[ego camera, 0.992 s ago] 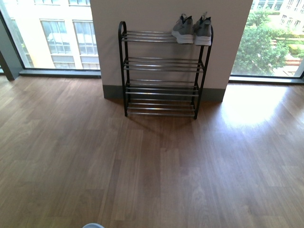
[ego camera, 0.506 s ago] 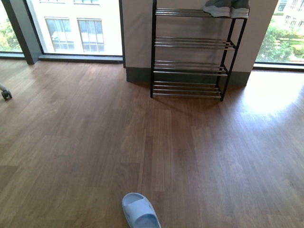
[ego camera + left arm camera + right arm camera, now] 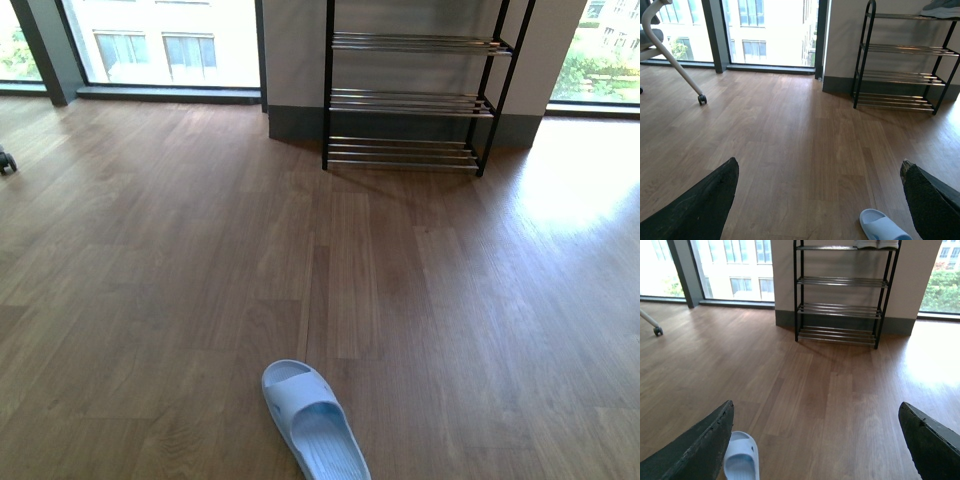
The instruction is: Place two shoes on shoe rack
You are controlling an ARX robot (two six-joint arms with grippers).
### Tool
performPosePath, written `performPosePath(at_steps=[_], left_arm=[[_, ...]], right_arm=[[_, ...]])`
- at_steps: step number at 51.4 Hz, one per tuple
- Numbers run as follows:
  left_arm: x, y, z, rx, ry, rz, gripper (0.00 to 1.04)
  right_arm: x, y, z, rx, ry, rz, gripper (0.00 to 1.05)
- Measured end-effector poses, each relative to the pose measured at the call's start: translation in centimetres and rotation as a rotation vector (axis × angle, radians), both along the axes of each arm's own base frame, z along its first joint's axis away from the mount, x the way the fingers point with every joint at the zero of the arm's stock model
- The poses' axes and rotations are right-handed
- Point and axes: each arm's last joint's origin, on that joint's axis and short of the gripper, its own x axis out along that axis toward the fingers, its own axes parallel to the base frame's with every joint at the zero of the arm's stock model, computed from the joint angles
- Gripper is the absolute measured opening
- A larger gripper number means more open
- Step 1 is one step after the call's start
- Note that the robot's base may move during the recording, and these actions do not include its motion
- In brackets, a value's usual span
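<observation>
Left claw (image 3: 819, 164) and right claw (image 3: 816, 406) both gape wide, fingers spread, apparently empty.

The shoe rack (image 3: 405, 100) has slid up the front view, shoes (image 3: 941, 8) apparently cropped out; slipper (image 3: 315, 420) nearer.

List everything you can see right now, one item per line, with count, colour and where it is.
shoe rack: one, black frame with chrome bars, against the wall between the windows.
shoes: grey with white soles, on the rack's top tier at one end; cut off by the picture edge, so the count is unclear.
slipper: one, light blue, on the floor near the robot.
chair: one, white leg with a dark caster, only partly in view.
floor: brown wood planks.
windows: large, on both sides of the wall.
left gripper: dark fingers, open, empty.
right gripper: dark fingers, open, empty.
</observation>
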Motion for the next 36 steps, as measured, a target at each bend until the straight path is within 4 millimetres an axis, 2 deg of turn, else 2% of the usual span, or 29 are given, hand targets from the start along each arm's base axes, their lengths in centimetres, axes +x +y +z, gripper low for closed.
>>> performPosePath(at_steps=[36], left_arm=[[0.0,-0.01,0.0,0.0,0.0,-0.002,0.95]], right_arm=[[0.0,-0.01,0.0,0.0,0.0,-0.003,0.95]])
